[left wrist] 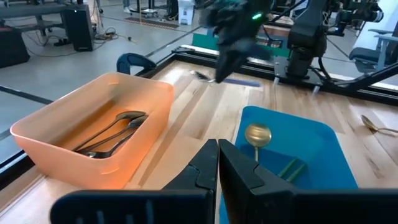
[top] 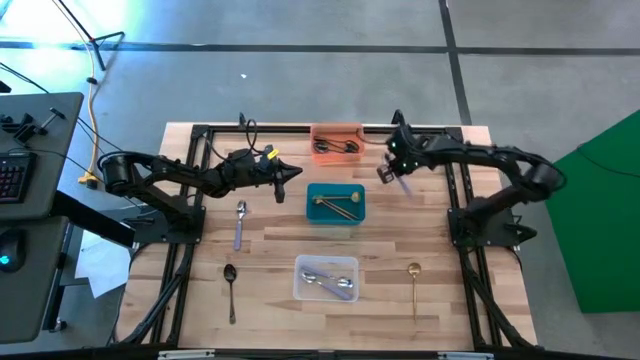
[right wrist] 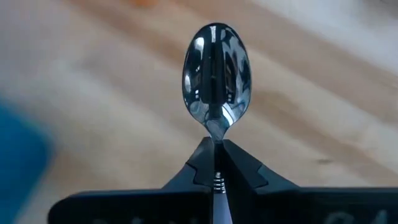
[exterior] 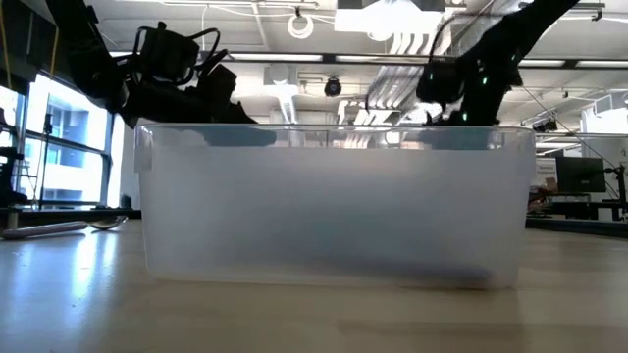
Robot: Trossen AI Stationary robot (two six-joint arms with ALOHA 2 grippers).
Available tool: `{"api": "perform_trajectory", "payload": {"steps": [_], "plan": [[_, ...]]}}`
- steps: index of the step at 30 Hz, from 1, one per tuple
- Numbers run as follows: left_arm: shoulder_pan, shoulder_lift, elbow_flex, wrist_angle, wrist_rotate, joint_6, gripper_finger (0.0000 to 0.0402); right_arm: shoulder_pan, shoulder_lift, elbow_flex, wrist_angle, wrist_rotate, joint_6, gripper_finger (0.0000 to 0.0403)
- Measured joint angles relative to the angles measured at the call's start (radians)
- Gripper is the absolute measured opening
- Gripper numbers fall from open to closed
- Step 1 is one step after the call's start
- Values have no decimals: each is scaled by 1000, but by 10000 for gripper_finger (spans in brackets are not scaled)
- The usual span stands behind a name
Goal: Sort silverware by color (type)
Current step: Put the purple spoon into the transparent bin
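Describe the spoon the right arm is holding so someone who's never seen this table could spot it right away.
Find the orange bin at the table's far edge, then look just to its right, where the right hand hangs above the wood. The silver spoon is pinched by its neck in that hand. Every other piece lies on the table or in a bin; this one is in the air.

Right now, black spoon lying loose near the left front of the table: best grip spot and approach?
Take the black spoon at mid-handle from straight above, jaws across its width. It lies flat, bowl toward the far side, thin handle running toward the near edge; nothing touches it. The left gripper, shut and empty, is nearer.
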Motion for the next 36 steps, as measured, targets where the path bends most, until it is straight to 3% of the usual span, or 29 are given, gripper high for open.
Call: {"api": "perform_trajectory", "payload": {"steps": [7,12,17,21,29,36], "plan": [[0,0,0,45,0,0,5,301,-189,9,-20,-1,137,5],[-6,0,0,49,-2,26,5,560,-168,78,6,76,245,6],[-29,0,0,50,-4,44,5,753,-38,227,60,159,265,7],[-47,0,0,55,-17,45,5,843,120,393,60,171,239,7],[-79,0,0,56,-76,56,5,940,430,696,-6,136,201,7],[-84,0,0,56,-76,56,5,967,617,847,-115,114,220,7]]}}
